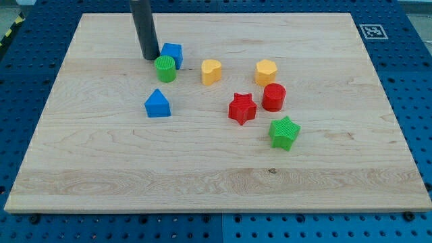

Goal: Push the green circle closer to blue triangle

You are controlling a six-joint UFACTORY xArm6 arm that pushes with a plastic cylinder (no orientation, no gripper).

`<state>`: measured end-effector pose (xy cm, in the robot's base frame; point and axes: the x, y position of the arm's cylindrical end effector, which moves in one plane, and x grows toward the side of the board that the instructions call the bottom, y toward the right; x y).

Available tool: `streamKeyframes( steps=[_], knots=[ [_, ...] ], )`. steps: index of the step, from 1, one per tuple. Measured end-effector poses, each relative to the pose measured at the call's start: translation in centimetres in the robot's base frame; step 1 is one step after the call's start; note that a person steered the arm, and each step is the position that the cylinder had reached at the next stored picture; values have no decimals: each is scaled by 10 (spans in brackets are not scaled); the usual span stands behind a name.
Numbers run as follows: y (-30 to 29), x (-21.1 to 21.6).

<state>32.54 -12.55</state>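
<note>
Wooden board (216,169): my tip (149,58), bare rod holding nothing, touches light, rigid green circle (165,69) top-left; push toward blue triangle (157,104).

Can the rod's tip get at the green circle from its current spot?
Probably yes: my tip sits just up-left of the green circle, nothing between them, and the blue triangle lies below.

A robotics lab bench, by the look of it. The pale wooden board (216,155) lies on a blue perforated metal table (412,81) with regular rows of mounting holes around it, and a black-and-white square fiducial marker (370,30) sits just beyond the board's top right corner.
</note>
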Motion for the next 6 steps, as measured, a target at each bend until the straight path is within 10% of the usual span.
streamKeyframes(
  steps=[4, 6],
  knots=[
    [30, 48],
    [-51, 62]
  ],
)
